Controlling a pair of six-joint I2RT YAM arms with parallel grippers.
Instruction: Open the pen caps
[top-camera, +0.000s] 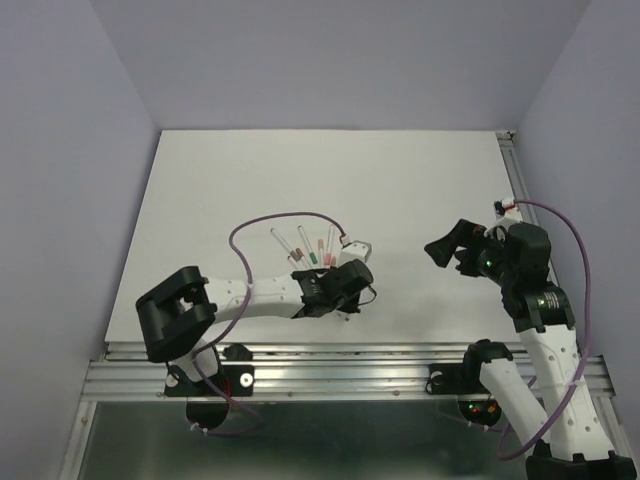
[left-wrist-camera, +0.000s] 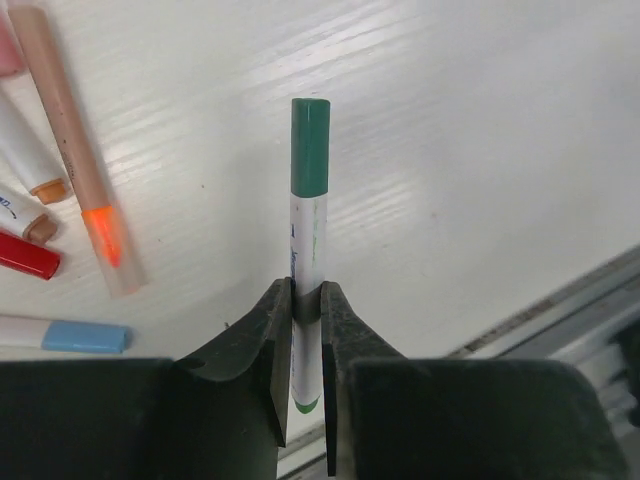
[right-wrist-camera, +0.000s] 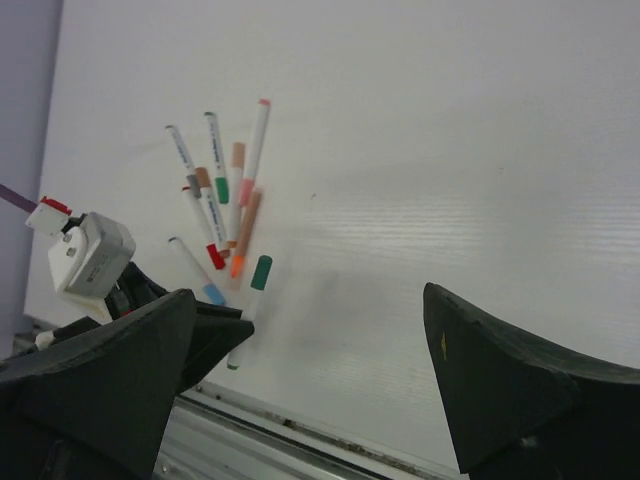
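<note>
- Your left gripper (left-wrist-camera: 306, 292) is clenched on 1 pen (left-wrist-camera: 305, 235). The jaws pinch its white barrel toward the tail end.
- The green cap (left-wrist-camera: 310, 145) on that pen is seated on the far end and sticks out well ahead of the fingers (left-wrist-camera: 272, 330).
- I honestly can't tell if the held pen is touching the table (top-camera: 250, 170) or hanging just above it.
- The rest of the pens lie in a loose pile (top-camera: 305, 245) on the white table, just beyond your left gripper in the top view.
- Here are the caps you can pick out in that pile:
  - 1 red cap (left-wrist-camera: 28, 258)
  - 1 blue cap (left-wrist-camera: 88, 337), nearest the gripper body
  - 1 second green cap (right-wrist-camera: 221, 190)
  - 1 pink cap (right-wrist-camera: 246, 190)
- As far as I can see, all 4 are sitting on their pens.
- There's also an orange pen (left-wrist-camera: 100, 225) lying in the pile, angled toward the held one but not touching it.
- Your right gripper (right-wrist-camera: 310, 300) is released, with its jaws spread wide and nothing between them. It hangs over the right side of the table, well apart from the pile.
</note>
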